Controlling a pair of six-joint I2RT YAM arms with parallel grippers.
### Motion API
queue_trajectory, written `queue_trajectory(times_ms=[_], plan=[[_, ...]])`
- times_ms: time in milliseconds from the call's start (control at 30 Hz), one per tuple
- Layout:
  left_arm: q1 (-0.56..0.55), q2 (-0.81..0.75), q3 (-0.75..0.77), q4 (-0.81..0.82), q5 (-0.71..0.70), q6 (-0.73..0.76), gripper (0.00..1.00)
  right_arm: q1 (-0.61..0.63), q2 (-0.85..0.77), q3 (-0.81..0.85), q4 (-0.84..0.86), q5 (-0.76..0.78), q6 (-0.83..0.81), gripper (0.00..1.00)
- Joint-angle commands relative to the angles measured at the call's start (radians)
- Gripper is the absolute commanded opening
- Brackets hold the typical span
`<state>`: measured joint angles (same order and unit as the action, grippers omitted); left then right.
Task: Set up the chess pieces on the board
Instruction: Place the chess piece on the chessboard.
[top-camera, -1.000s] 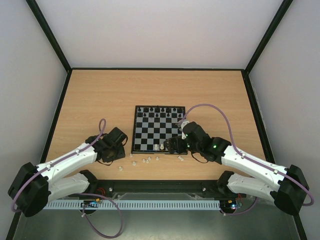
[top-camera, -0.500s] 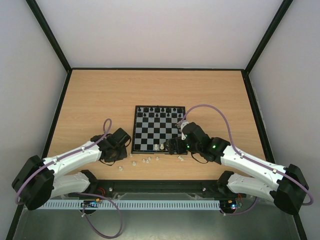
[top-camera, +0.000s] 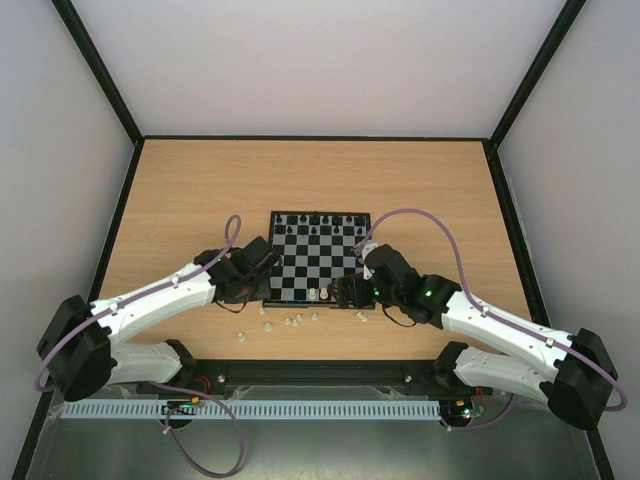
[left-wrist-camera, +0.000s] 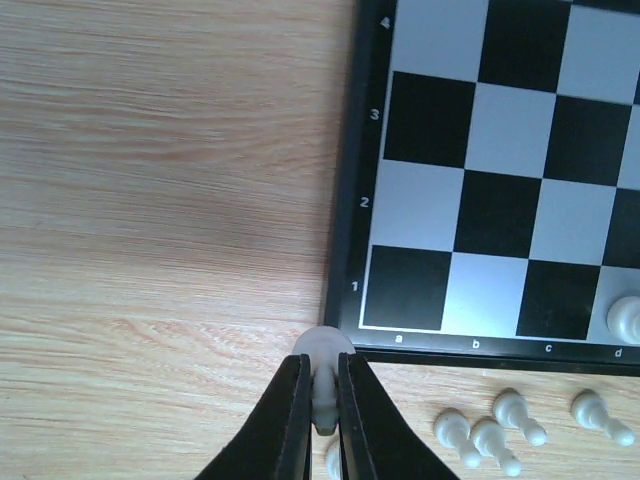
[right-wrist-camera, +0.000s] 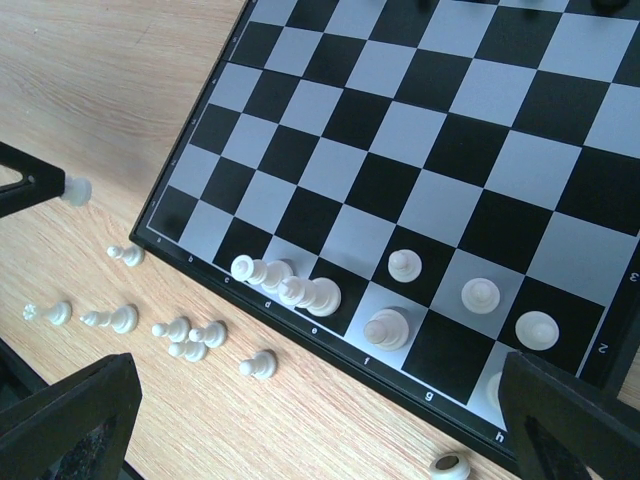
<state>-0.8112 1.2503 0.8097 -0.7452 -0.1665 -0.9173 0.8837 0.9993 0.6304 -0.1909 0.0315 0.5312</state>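
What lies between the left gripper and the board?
Only the white piece that the shut left gripper holds. In the right wrist view a bare strip of table separates that piece from the board.

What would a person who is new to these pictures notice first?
The left gripper is shut on a white piece just off the near left corner of the board. The right gripper stands open over the board's near right part, and loose white pieces lie on the table before it.
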Motion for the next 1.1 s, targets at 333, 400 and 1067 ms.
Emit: queue_trajectory(times_ms=[333,400,1067], plan=[[-0.141,0.262,0.162,0.101,-0.002,0.003,0.02,0.003,-0.041,-0.01,-0.022,0.03,0.001,0.99],[-0.149,0.291,0.177,0.107,-0.002,0.004,0.02,0.003,-0.043,-0.011,-0.022,0.028,0.001,0.99],[-0.177,0.353,0.162,0.09,-0.038,-0.031,0.04,0.004,-0.05,-0.02,-0.008,-0.002,-0.003,0.99]])
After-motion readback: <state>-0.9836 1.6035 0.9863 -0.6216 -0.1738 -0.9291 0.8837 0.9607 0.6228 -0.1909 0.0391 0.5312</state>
